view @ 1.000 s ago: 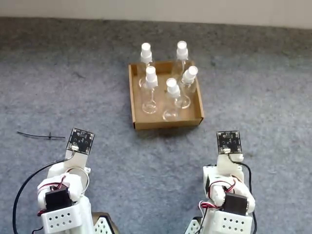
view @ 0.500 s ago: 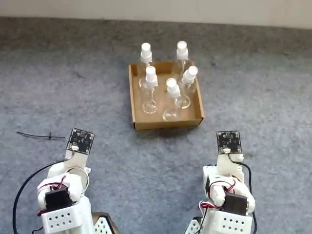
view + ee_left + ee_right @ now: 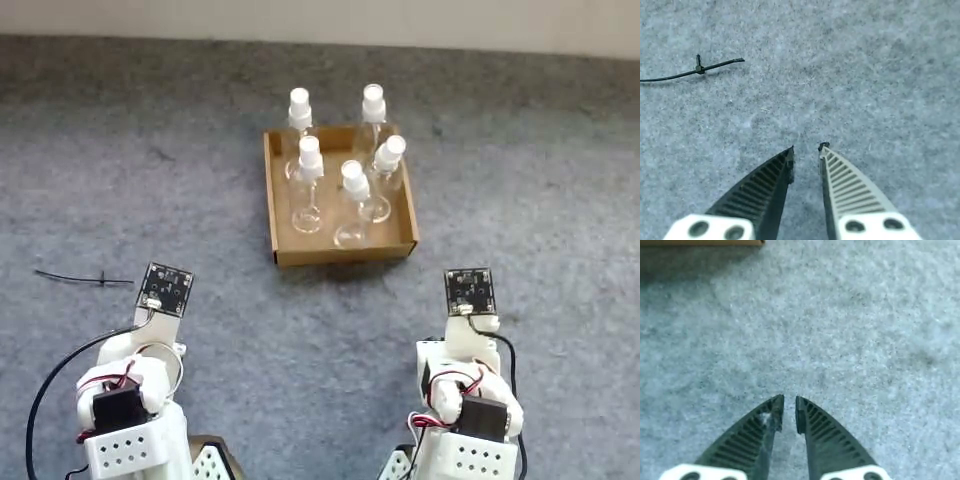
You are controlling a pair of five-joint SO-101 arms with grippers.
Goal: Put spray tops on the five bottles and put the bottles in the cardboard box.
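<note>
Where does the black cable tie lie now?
In the high view the black cable tie lies on the grey carpet, left of the cardboard box and beside the left arm.

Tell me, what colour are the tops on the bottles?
The spray tops are white, seen best in the high view.

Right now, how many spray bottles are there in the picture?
5 bottles, all capped, in the cardboard box: back-left bottle, back-right bottle, middle-left bottle, front bottle, right bottle. None seems hidden.
</note>
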